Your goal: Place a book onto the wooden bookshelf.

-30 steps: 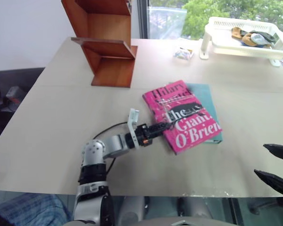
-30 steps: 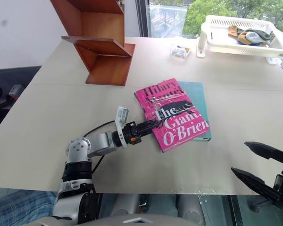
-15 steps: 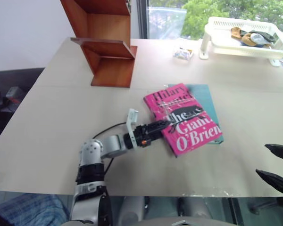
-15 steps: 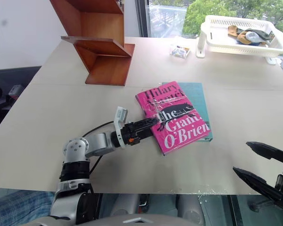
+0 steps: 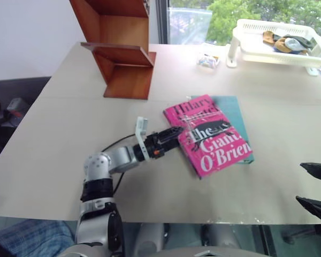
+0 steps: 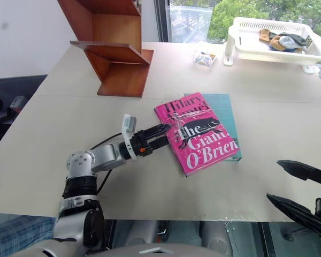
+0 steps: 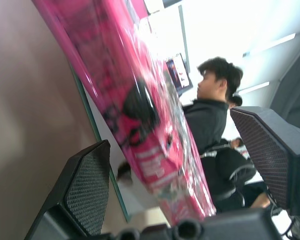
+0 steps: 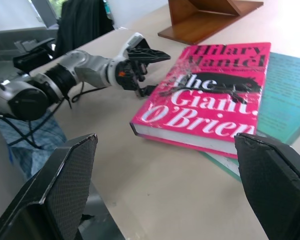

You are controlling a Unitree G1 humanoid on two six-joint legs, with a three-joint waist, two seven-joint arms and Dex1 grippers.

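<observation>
The pink book [image 5: 209,135] with white "Giant O'Brien" lettering lies flat mid-table, resting on a teal book [image 5: 234,107]. My left gripper [image 5: 175,135] is open at the pink book's left edge, and in the left wrist view the cover [image 7: 140,100] runs between the spread fingers with nothing gripped. The reddish-brown wooden bookshelf [image 5: 124,51] stands at the table's far left. Off the table's near right corner, my right gripper [image 5: 316,188] hangs open and holds nothing.
A white plastic basket [image 5: 278,51] with a few items stands at the far right. A small clear packet [image 5: 207,60] lies beside it. A black cable [image 5: 117,147] trails along my left arm. A seated person [image 7: 210,110] appears beyond the table.
My left gripper has opened and drawn back from over the cover to the book's left edge. The pink book has turned slightly and settled on the teal one. My right gripper has shifted and turned slightly.
</observation>
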